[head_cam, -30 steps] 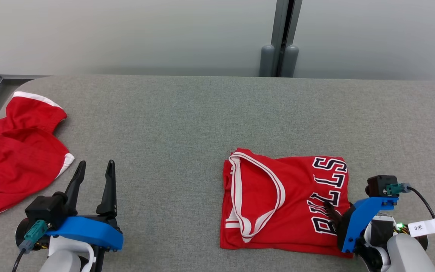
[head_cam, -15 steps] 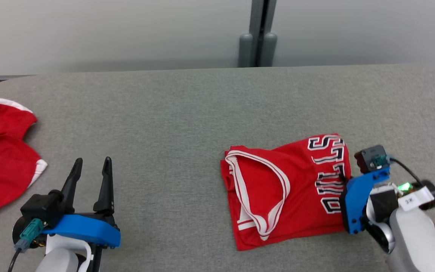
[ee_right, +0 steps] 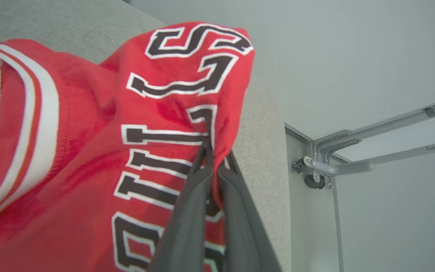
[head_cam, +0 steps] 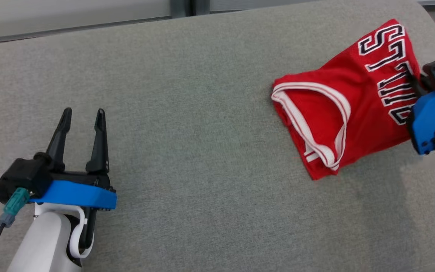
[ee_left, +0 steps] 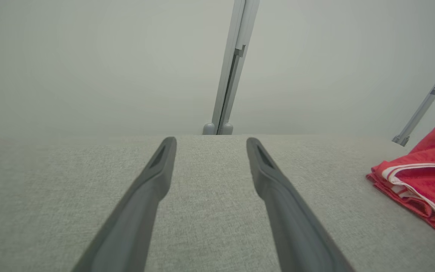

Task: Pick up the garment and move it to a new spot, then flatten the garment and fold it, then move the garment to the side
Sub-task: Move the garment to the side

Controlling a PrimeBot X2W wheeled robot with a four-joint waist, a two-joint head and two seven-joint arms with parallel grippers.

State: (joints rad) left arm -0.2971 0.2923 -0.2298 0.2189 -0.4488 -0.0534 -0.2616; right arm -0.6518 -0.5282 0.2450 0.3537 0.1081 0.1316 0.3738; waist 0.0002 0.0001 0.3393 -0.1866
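At 8 o'clock the left gripper [head_cam: 83, 113] is held over the bench [head_cam: 202, 151], fingers apart. At 2 o'clock the folded garment [head_cam: 334, 113] is clamped by the fingers of the right gripper [ee_right: 207, 151], seemingly part-lifted. The move aside is judged in hand; setting down and release are needed next.

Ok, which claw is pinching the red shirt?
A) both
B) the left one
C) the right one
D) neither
C: the right gripper is shut on the shirt at its lettering, while the left gripper is open, well apart from it.
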